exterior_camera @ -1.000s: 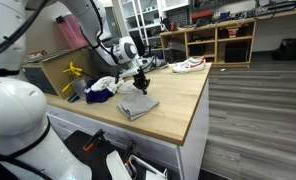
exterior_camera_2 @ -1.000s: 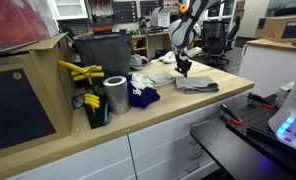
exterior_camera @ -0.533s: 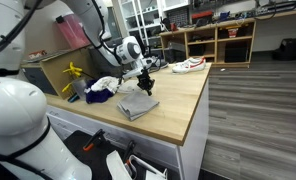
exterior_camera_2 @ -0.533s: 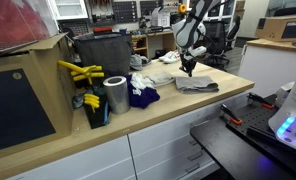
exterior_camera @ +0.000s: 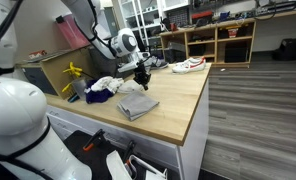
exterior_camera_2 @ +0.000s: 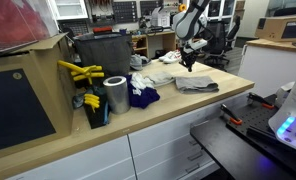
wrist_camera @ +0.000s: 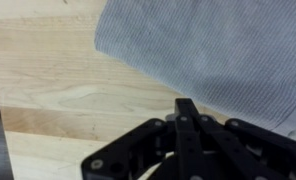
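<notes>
My gripper (exterior_camera: 141, 73) hangs shut and empty a little above the wooden table, over the far end of a folded grey cloth (exterior_camera: 136, 104). In an exterior view the gripper (exterior_camera_2: 187, 63) is just above and behind the cloth (exterior_camera_2: 196, 84), clear of it. In the wrist view the two black fingers (wrist_camera: 186, 108) are pressed together with nothing between them. The grey ribbed cloth (wrist_camera: 218, 50) lies flat ahead of them on the bare wood.
A pile of white and dark blue cloths (exterior_camera_2: 143, 92) lies beside the grey one. A metal can (exterior_camera_2: 115, 95), yellow tools (exterior_camera_2: 80, 72) and a black bin (exterior_camera_2: 103, 52) stand nearby. A white shoe (exterior_camera: 188, 65) sits at the table's far end.
The gripper has risen a little off the grey cloth, still shut. The cloth has not moved.
</notes>
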Tool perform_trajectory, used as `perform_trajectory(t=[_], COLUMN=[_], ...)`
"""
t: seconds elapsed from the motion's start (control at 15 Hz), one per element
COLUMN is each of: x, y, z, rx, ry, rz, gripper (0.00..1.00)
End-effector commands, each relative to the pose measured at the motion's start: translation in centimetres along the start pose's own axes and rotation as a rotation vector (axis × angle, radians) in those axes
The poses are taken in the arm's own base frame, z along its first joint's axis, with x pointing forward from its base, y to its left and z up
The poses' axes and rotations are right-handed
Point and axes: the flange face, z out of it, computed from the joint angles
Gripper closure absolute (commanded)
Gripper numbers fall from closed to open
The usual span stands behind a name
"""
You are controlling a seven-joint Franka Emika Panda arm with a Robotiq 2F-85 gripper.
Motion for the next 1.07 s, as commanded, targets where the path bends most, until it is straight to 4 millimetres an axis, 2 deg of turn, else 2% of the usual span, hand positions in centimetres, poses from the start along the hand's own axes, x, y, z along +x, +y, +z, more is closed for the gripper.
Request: perform_trajectory(t=[0.0,0.13,0.33,0.6,1.0], x=[-2.4,-2.9,-3.3,-3.1,-0.3], y=[0.4,0.8,0.9,0.1,1.4], z=[-0.2,0.9,3.8,7.1,7.1], rx=[0.005,0.005,0.037,0.082,0.070], ry=[-0.064,-0.070,-0.070,-0.052,0.028], rz=[0.012,0.008,-0.010,-0.030,-0.044], gripper=[1.00,1.00,1.00,1.00,1.00])
